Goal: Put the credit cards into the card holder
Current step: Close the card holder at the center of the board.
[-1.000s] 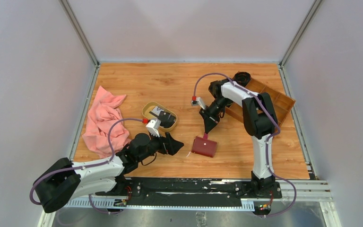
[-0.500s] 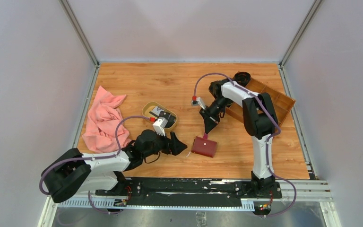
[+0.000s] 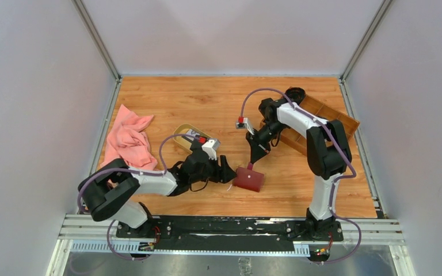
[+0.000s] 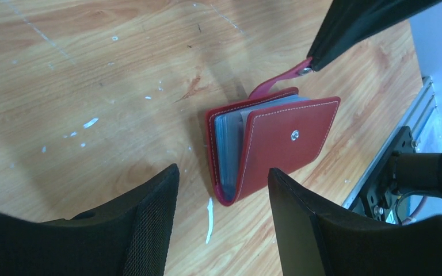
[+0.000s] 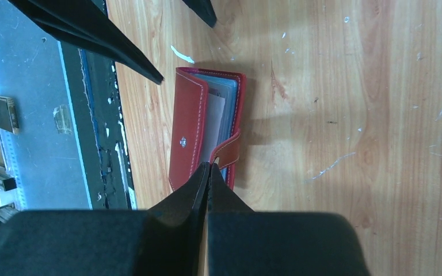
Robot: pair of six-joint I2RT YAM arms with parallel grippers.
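Over the last second my left arm has reached a little further past the oval dish [image 3: 184,132] near the middle of the table and brought the left gripper [image 3: 225,174] right up to the card holder [image 3: 248,179]. Its jaws have narrowed but are still spread and empty, flanking the holder's spine without touching it. The holder lies a little in from the near edge, about midway along it. Just behind it, the right gripper [image 3: 252,163] has pressed together on the snap tab [image 4: 279,80] and pulls it up and back. I judge this to be the opening step: one arm pins the tab and the other goes for the cover. No credit card is in hand yet. The overhead view shows only a red patch between two black tips. The left wrist view shows the cover ajar and the grey-blue pockets [image 4: 230,144] fanned. Only the right wrist view shows a pale leaf [image 5: 216,123] among them; whether that is a card I cannot tell. With my arm across the dish, I cannot pick out any cards there.
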